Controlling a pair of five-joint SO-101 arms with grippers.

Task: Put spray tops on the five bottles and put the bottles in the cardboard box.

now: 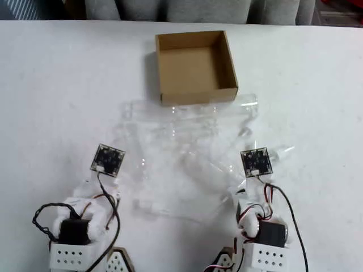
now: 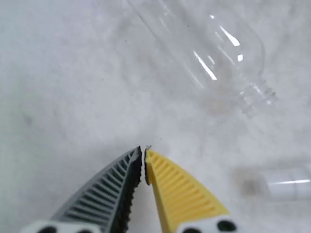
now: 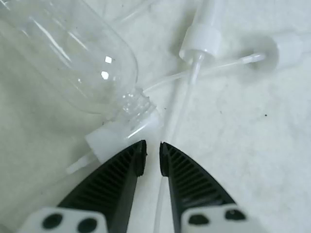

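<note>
Bottles [image 1: 187, 113] and tops [image 3: 201, 39] lie loose on the table [image 1: 57, 85] near the box [image 1: 195, 96], and none is inside it.
Our left gripper [image 2: 144, 153] is pressed together with nothing in it, near one bottle's open neck. Our right gripper [image 3: 151, 153] is a little apart and holds nothing; a top and another bottle's neck lie right at its tips. We think the bottles are light, smooth and slippery, and will roll away or squash if squeezed hard. So we would hold one around the middle, or by its stiff neck. The tops look small and hard, with thin bendy tubes [image 3: 184, 102], so we would pinch the white cap, not the tube.
</note>
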